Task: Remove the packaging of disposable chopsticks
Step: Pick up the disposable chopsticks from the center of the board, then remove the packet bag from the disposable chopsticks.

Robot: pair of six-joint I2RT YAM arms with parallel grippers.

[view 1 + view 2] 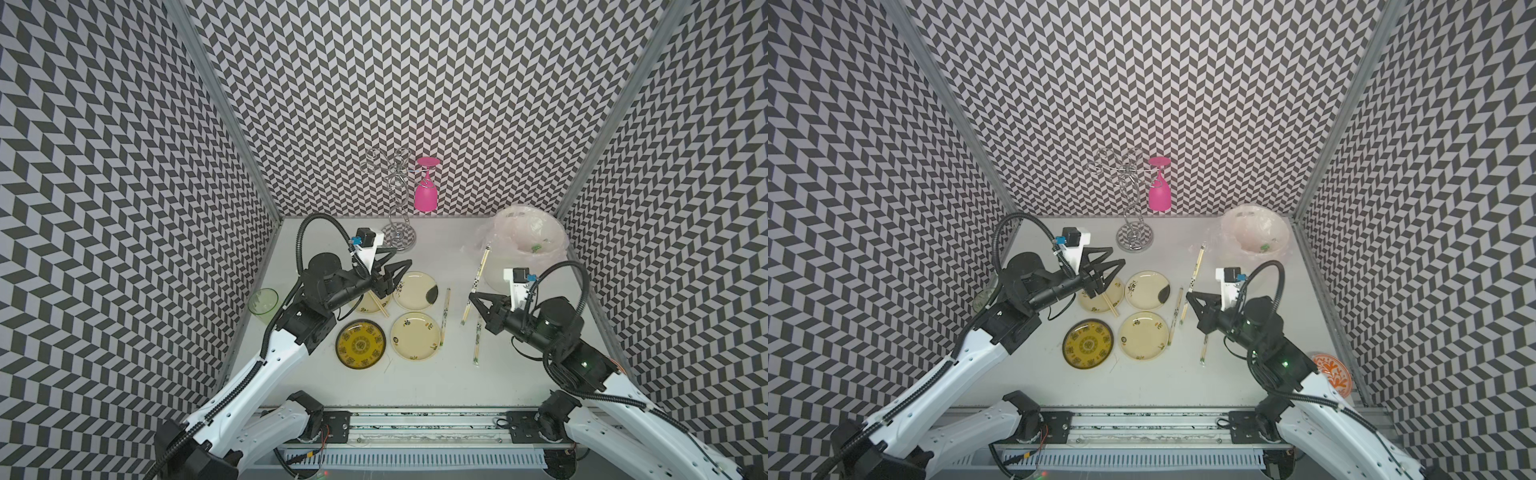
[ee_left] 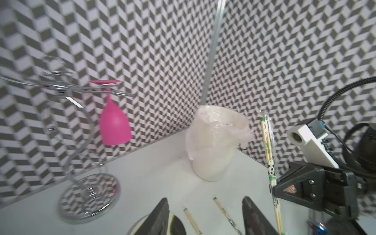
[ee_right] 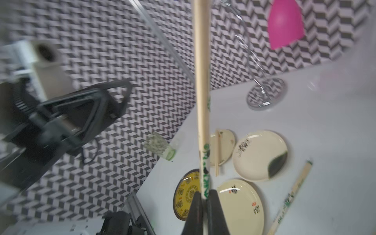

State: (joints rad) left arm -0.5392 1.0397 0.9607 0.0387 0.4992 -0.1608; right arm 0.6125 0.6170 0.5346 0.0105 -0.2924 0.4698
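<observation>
Chopsticks point(image 3: 200, 61) in sleeve point(image 3: 206, 179), top off-frame, in tight right hand point(image 3: 204, 196); left hand point(image 2: 205, 200) wide.

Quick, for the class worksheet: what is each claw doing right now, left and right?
Left claw: open, holding nothing.
Right claw: closed on a wrapped pair of chopsticks.

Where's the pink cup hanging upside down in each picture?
A top view: pink cup at back wall, middle.
A top view: pink cup at back wall, middle.
Left wrist: pink cup left of centre.
Right wrist: pink cup top right, cut off.
Shared landmark: the wire rack holding it.
</observation>
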